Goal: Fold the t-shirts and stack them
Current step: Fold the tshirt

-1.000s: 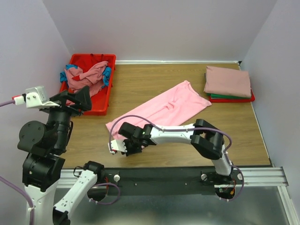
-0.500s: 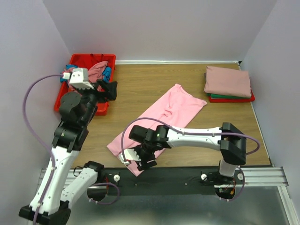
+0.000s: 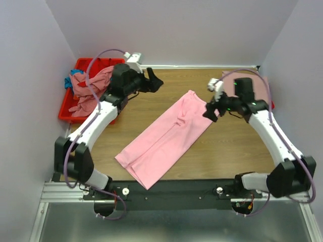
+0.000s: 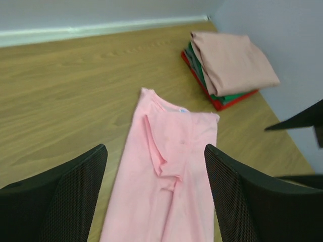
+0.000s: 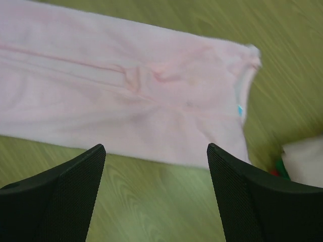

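Observation:
A bright pink t-shirt (image 3: 164,138) lies flat on the wooden table, folded lengthwise into a long strip. It runs diagonally from its collar at the back to its hem near the front edge. My left gripper (image 3: 155,82) hovers open behind and left of the collar, and in its wrist view the pink t-shirt (image 4: 166,176) shows between its spread fingers. My right gripper (image 3: 209,113) hangs open just right of the collar end, above bare wood beside the pink t-shirt (image 5: 126,101). Neither holds anything. Folded t-shirts (image 4: 229,63) are stacked at the back right, dusty rose on top, green and red beneath.
A red bin (image 3: 70,112) at the back left holds a heap of rumpled dusty rose and teal shirts (image 3: 93,88). My right arm covers most of the folded stack (image 3: 265,85) in the top view. Walls close in on three sides.
The right gripper opened, let go of the pink shirt's near end and swung to the back right by the collar. The left arm swung from the bin side to behind the collar.

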